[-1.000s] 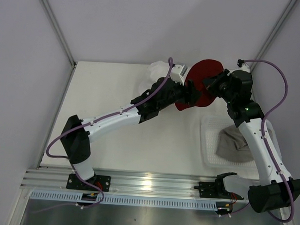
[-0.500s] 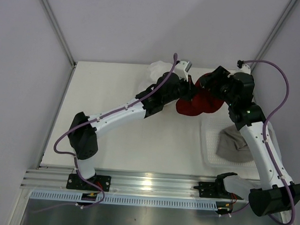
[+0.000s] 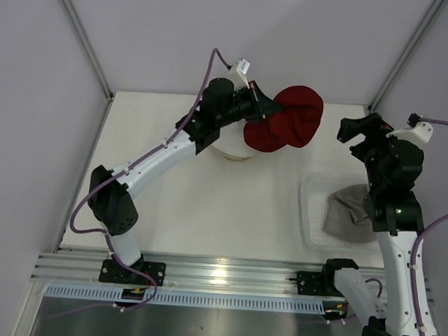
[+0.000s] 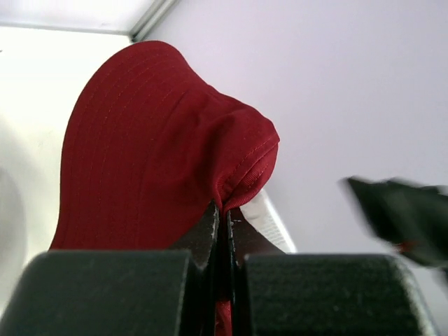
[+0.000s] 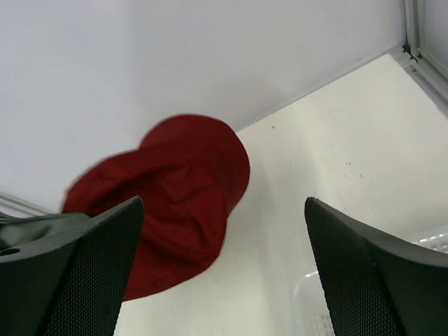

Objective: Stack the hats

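Observation:
The dark red hat [image 3: 287,125] hangs in the air over the back of the table, pinched by its brim in my left gripper [image 3: 272,112], which is shut on it. In the left wrist view the red hat [image 4: 140,154] drapes up and away from the closed jaws of the left gripper [image 4: 225,213]. The cream-white hat [image 3: 231,149] sits on the table under the left arm, mostly hidden. The grey hat [image 3: 350,214] lies in the basket. My right gripper [image 3: 353,132] stands open and empty to the right of the red hat [image 5: 175,210], apart from it.
The white mesh basket [image 3: 311,216] stands at the right side of the table, and its corner [image 5: 308,308] shows under the right gripper [image 5: 224,273]. Grey walls close the table at the back and on both sides.
My right gripper opened, let go of the red hat and pulled back to the right. My left gripper shut on the hat's brim and carried it up and left.

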